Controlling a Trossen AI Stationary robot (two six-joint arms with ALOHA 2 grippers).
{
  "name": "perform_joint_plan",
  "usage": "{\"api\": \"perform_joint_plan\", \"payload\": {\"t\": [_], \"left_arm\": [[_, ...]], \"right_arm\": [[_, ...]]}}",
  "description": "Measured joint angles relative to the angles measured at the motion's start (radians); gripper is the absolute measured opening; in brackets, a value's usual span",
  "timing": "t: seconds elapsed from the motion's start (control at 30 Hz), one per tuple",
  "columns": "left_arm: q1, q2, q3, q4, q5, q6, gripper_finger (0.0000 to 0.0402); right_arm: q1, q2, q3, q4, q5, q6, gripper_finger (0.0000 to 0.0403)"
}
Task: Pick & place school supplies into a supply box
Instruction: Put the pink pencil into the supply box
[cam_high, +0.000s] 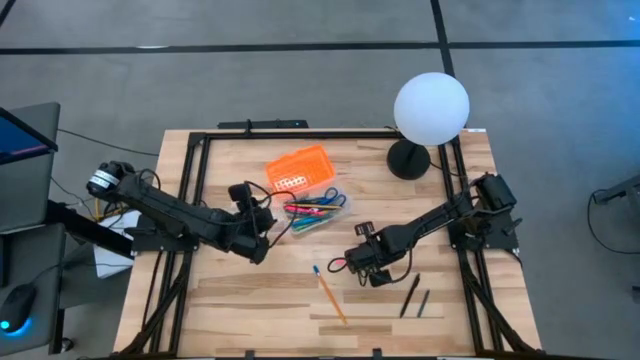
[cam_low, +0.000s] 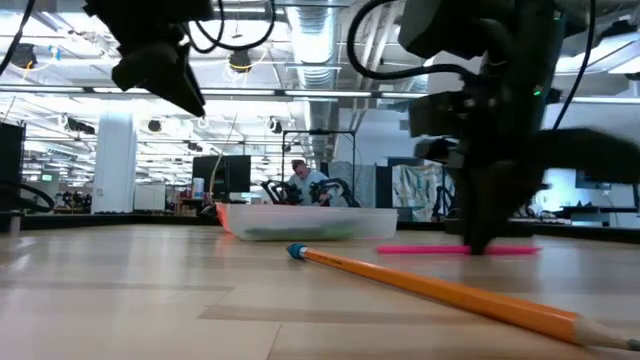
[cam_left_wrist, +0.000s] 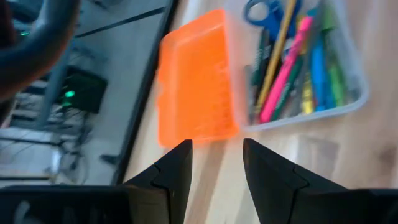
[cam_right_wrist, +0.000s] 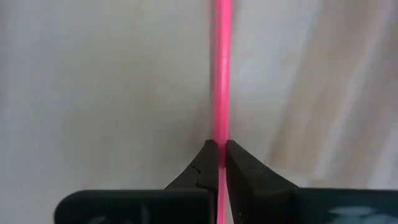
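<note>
The supply box (cam_high: 318, 212) is a clear case resting on the table with several pens and blue scissors (cam_left_wrist: 264, 12) inside. Its orange lid (cam_high: 299, 170) lies beside it on the far side. My left gripper (cam_left_wrist: 216, 163) hangs open above the table just left of the box, nothing between its fingers. My right gripper (cam_high: 366, 268) points down at the table's near middle, shut on a pink pen (cam_low: 455, 249). A yellow pencil (cam_high: 330, 296) and two black pens (cam_high: 415, 297) lie loose near the front edge. My right gripper pinches the pink pen's thin shaft (cam_right_wrist: 219, 146) between its two fingertips. The fingers come from above, pointing down, one on each side of the pen. The pen lies flat along the table (cam_low: 520, 250) under the gripper.
A white globe lamp (cam_high: 430, 108) on a black base stands at the far right corner. A black frame (cam_high: 200, 150) runs round the table's edges. Bare wood lies at the near left.
</note>
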Motion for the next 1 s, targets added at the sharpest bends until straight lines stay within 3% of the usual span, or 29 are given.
{"api": "perform_joint_plan", "payload": {"t": [0.33,0.6,0.77,1.0], "left_arm": [[-0.053,0.001,0.000,-0.221,-0.083,-0.257,0.0138],[-0.079,0.001,-0.064,-0.229,-0.090,-0.331,0.0138],[-0.086,0.001,-0.120,-0.223,-0.090,-0.398,0.0138],[-0.110,0.001,-0.174,-0.166,-0.089,-0.426,0.0138]], "right_arm": [[0.004,-0.014,0.048,0.012,0.062,-0.069,0.0000],[-0.018,-0.017,0.141,0.001,0.158,-0.160,0.0000],[-0.083,-0.018,0.197,0.019,0.223,-0.234,0.0000],[-0.241,-0.017,0.210,0.137,0.195,-0.345,0.0000]]}}
